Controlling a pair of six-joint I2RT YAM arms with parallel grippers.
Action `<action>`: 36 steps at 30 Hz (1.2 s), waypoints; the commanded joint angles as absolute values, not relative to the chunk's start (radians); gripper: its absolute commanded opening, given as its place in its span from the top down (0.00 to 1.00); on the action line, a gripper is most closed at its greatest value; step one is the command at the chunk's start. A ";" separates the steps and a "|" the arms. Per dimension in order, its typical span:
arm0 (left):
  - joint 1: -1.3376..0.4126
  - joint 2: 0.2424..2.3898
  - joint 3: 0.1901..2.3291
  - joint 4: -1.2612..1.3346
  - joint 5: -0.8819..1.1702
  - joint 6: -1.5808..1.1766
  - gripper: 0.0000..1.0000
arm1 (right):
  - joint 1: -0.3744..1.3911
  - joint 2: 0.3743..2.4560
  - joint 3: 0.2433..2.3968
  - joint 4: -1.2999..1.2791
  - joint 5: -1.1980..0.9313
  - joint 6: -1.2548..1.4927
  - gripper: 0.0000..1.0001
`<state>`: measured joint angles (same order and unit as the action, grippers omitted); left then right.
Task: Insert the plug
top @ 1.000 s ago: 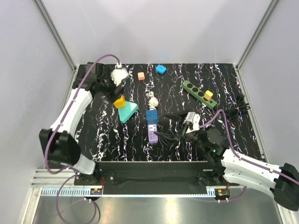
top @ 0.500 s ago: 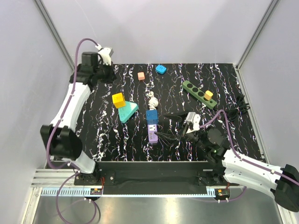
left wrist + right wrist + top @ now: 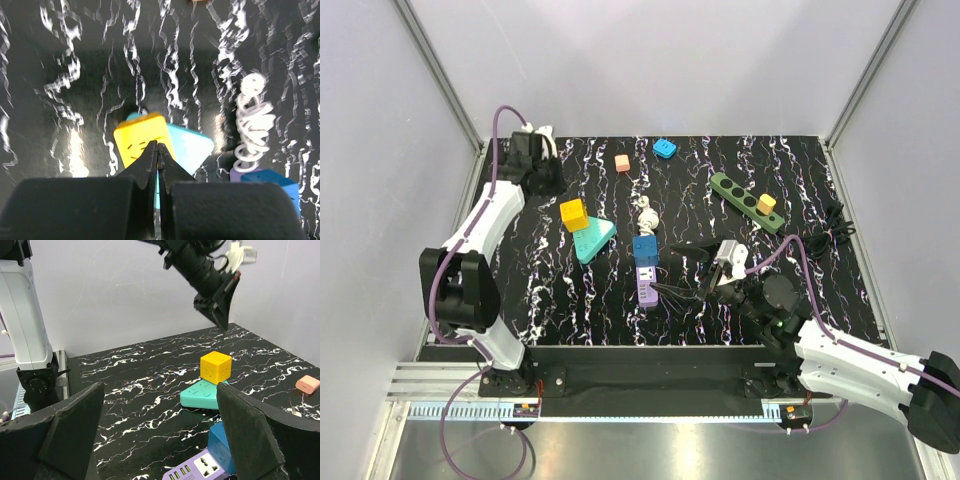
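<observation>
The purple power strip [image 3: 647, 287] lies at the centre of the top view on the black marbled tabletop [image 3: 550, 290]. Its long axis runs up and down the frame. The blue cube plug [image 3: 645, 248] sits at the strip's upper end, touching it, but whether its pins are seated cannot be told. From the plug a white coiled cable [image 3: 647, 212] continues straight up the frame, so strip, plug and cable form one line.

The left arm [image 3: 485, 225] reaches into the upper left corner of the top view. Its jaws are pressed together with nothing between them, raised above the tabletop. In the left wrist view they point toward the yellow cube [image 3: 142, 142], which rests on a teal triangular block [image 3: 192, 147].

The right arm [image 3: 850, 355] comes in from the lower right. Its jaws stand wide apart and empty, just right of the strip and pointing left toward it.

Toward the upper right lies a green strip [image 3: 745, 200] with a yellow plug [image 3: 766, 203] standing in it. An orange block [image 3: 622, 162] and a small blue piece [image 3: 665, 148] lie near the top edge
</observation>
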<state>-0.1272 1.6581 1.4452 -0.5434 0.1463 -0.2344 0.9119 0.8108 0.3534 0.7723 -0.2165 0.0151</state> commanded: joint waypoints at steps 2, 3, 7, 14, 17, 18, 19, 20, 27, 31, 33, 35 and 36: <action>-0.161 1.692 1.300 -0.460 0.075 -0.319 1.00 | 0.917 0.813 0.394 0.801 -0.176 0.006 0.00; -0.163 1.709 1.281 -0.450 0.072 -0.331 1.00 | 0.917 0.815 0.394 0.801 -0.176 0.006 0.00; -0.175 1.753 1.252 -0.437 0.071 -0.359 1.00 | 0.916 0.821 0.396 0.802 -0.175 0.005 0.00; -0.178 1.687 1.363 -0.524 -0.023 -0.336 1.00 | 0.917 0.853 0.403 0.801 -0.150 0.012 0.00; -0.178 1.640 1.430 -0.595 -0.055 -0.316 1.00 | 0.916 0.868 0.426 0.751 -0.019 0.075 0.00; -0.178 1.620 1.439 -0.610 -0.052 -0.307 1.00 | 0.917 0.876 0.442 0.721 0.033 0.092 0.00; -0.178 1.602 1.456 -0.617 -0.046 -0.279 0.99 | 0.916 0.888 0.483 0.680 0.125 0.106 0.00; -0.179 1.565 1.463 -0.626 -0.026 -0.264 0.96 | 0.916 0.919 0.511 0.585 0.170 0.118 0.00; -0.210 1.419 1.416 -0.680 0.070 -0.169 0.12 | 0.757 1.189 0.907 0.160 0.306 0.210 0.00; -0.233 1.350 1.332 -0.696 0.071 -0.164 0.01 | 0.608 1.380 1.124 0.068 0.192 0.215 0.00; -0.245 1.306 1.292 -0.687 0.037 -0.167 0.01 | 0.580 1.538 1.298 -0.026 0.207 0.187 0.02; -0.267 1.270 1.224 -0.670 -0.030 -0.176 0.01 | 0.572 1.691 1.389 -0.038 0.221 0.178 0.03; -0.271 1.261 1.201 -0.651 -0.047 -0.175 0.01 | 0.571 1.745 1.435 -0.040 0.225 0.178 0.04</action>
<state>-0.2550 1.2961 1.2633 -0.6632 0.0189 -0.1875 0.5709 1.6001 1.3144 0.0750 0.2111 0.1802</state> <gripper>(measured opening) 0.984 0.970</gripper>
